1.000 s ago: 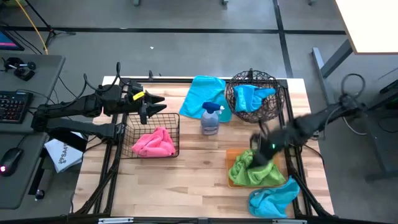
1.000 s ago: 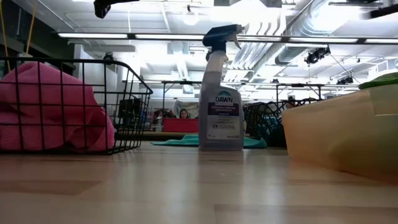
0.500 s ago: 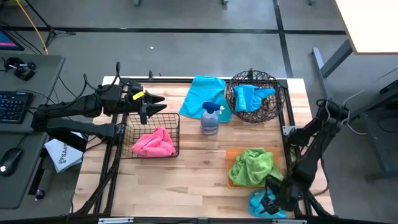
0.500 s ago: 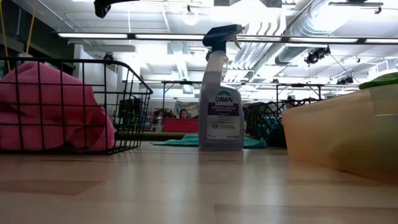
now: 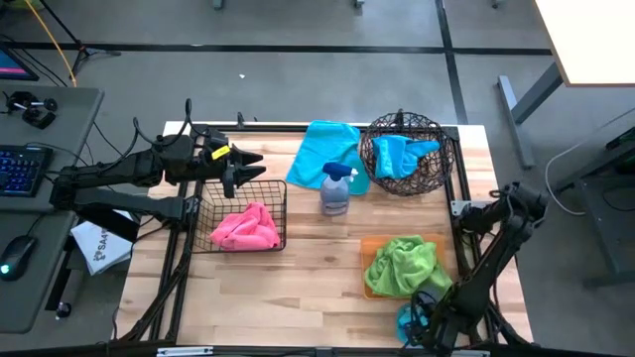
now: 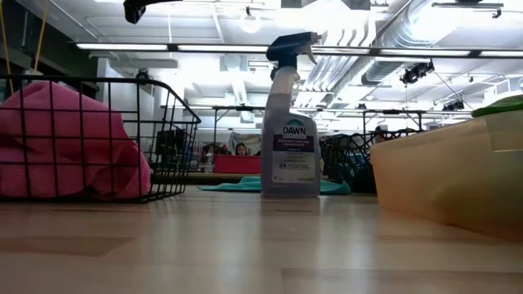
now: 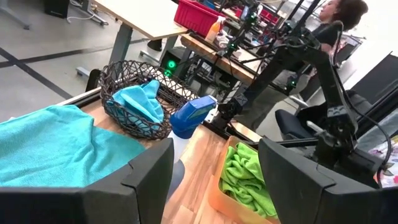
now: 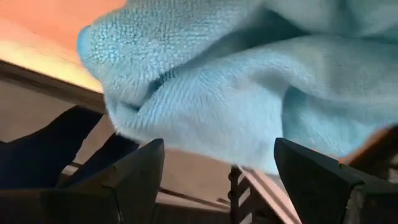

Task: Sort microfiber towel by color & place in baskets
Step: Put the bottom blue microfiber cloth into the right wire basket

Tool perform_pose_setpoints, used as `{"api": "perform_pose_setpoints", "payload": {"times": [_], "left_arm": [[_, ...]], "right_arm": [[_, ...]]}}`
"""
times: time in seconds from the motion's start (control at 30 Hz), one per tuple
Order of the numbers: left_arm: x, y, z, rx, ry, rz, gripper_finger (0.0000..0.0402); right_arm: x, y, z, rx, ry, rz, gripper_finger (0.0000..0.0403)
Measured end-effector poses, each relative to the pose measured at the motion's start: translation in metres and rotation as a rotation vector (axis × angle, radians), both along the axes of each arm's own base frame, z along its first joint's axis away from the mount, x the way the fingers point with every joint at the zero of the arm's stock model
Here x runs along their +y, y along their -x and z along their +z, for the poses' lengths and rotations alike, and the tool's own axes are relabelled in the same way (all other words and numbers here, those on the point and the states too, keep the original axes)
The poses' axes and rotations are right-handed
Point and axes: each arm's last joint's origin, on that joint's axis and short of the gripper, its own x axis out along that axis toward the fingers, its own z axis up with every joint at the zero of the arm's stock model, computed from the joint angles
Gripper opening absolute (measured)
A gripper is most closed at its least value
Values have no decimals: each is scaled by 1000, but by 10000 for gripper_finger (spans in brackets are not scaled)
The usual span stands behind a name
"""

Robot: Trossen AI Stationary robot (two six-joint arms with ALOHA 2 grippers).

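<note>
A crumpled blue towel [image 5: 406,319] [image 8: 249,81] lies at the table's near right corner. My right gripper [image 5: 425,323] [image 8: 217,180] stands open right over it, pointing down, and hides most of it. Beside it, a green towel [image 5: 401,265] lies in the orange tray [image 5: 369,246]. A pink towel [image 5: 245,226] sits in the black wire basket [image 5: 270,190], and a blue towel [image 5: 401,152] in the round woven basket [image 5: 435,169]. Another blue towel [image 5: 327,149] lies flat at the far edge. My left gripper [image 5: 241,165] [image 7: 214,180] waits open above the wire basket's far right corner. My right gripper comes at the crumpled blue towel from above, one open finger [image 8: 134,177] on each side of its bulging fold [image 8: 205,124]. Whether the fingers touch the cloth I cannot tell.
A spray bottle [image 5: 335,188] [image 6: 290,122] stands upright mid-table between the wire basket and the round basket. A black metal frame [image 5: 458,213] runs along the table's sides. Bare wood lies in the near middle [image 5: 298,297].
My right gripper has swung from above the green towel in the orange tray toward the table's near edge and down onto the crumpled blue towel, tipping from slanted to pointing nearly straight down and rolling about. It stayed open. The left arm kept still.
</note>
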Motion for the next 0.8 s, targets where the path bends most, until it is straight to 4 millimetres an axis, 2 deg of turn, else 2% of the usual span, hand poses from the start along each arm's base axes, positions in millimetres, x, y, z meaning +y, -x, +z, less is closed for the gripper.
{"api": "perform_pose_setpoints", "payload": {"times": [0.27, 0.37, 0.43, 0.47, 0.53, 0.63, 0.67, 0.7, 0.8], "left_arm": [[0, 0, 0, 0, 0, 0, 223], [0, 0, 0, 0, 0, 0, 223], [0, 0, 0, -1, 2, 0, 223], [0, 0, 0, -1, 1, 0, 223], [0, 0, 0, -1, 1, 0, 223], [0, 0, 0, -1, 1, 0, 223], [0, 0, 0, -1, 1, 0, 223], [0, 0, 0, -1, 0, 2, 223], [1, 0, 0, -4, -1, 7, 223]], "right_arm": [[1, -6, -34, 35, 154, 6, 298], [2, -8, -41, 27, 169, 42, 297], [2, -9, -44, 32, 170, 62, 282], [2, -9, -43, 34, 164, 80, 266], [2, -9, -43, 34, 152, 121, 208], [2, -8, -36, 15, 130, 165, 66], [2, -7, -33, -8, 115, 184, 34], [3, -7, -28, -38, 94, 197, 24], [5, -10, -2, -190, -22, 254, 27]]}}
